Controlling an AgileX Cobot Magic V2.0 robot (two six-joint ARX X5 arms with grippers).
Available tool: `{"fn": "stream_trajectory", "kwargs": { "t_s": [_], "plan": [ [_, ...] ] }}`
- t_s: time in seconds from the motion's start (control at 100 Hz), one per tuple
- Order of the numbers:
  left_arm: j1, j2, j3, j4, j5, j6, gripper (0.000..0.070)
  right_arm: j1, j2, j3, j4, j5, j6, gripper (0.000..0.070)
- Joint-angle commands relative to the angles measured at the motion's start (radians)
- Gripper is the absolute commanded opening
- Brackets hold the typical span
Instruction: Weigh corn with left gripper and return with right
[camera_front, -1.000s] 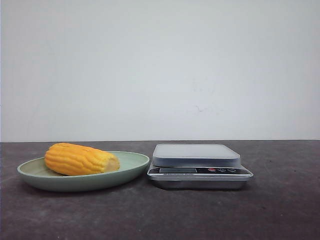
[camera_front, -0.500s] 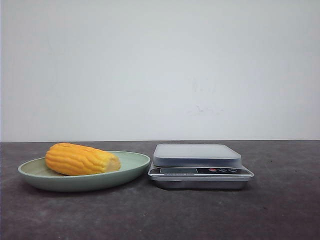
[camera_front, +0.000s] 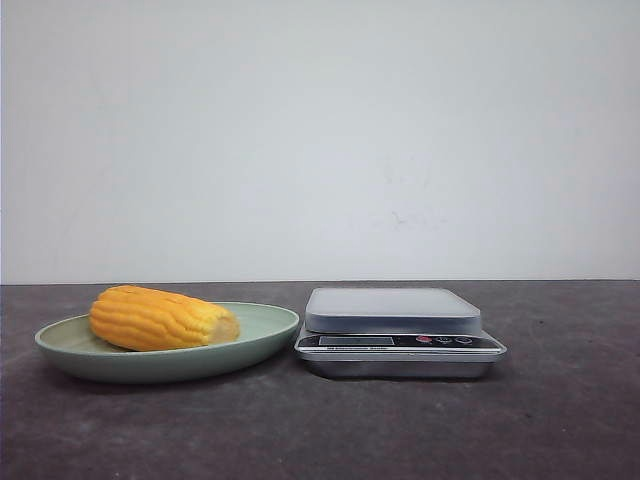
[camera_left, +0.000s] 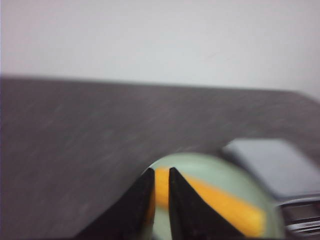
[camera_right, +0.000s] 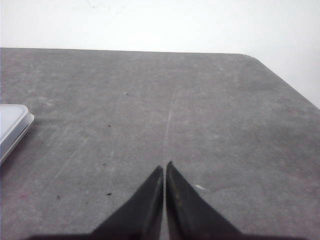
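The corn (camera_front: 160, 318) lies on its side in a pale green plate (camera_front: 272, 332) at the left of the dark table. A silver kitchen scale (camera_front: 395, 325) stands just right of the plate, its platform bare. Neither gripper shows in the front view. In the blurred left wrist view, my left gripper (camera_left: 160, 171) hovers short of the plate (camera_left: 200, 165) and the corn (camera_left: 220, 200), with its jaws a narrow gap apart and empty. My right gripper (camera_right: 164, 167) is shut and empty over bare table, to the right of the scale (camera_right: 12, 125).
A plain white wall stands behind the table. The table's rounded far right corner (camera_right: 250, 56) shows in the right wrist view. The scale's display and buttons (camera_front: 440, 341) face the front.
None in the front view; corn, plate and scale stay in place.
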Motion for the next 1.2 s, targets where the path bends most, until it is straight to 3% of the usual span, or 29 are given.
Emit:
{"fn": "stream_trajectory", "kwargs": {
  "t_s": [0.0,0.3,0.64,1.19],
  "plan": [
    [0.014,-0.026,-0.042,0.026,0.001,-0.008,0.0,0.0,-0.001,-0.006,0.01,0.0,-0.001,0.0],
    [0.07,-0.056,-0.205,0.111,-0.008,-0.005,0.0,0.0,-0.001,-0.006,0.011,0.0,-0.001,0.0],
    [0.077,-0.056,-0.203,0.07,-0.084,0.083,0.0,0.0,-0.001,-0.006,0.01,0.0,-0.001,0.0],
    [0.077,-0.056,-0.202,0.07,-0.097,0.077,0.0,0.0,-0.001,-0.006,0.01,0.0,-0.001,0.0]
  ]
}}
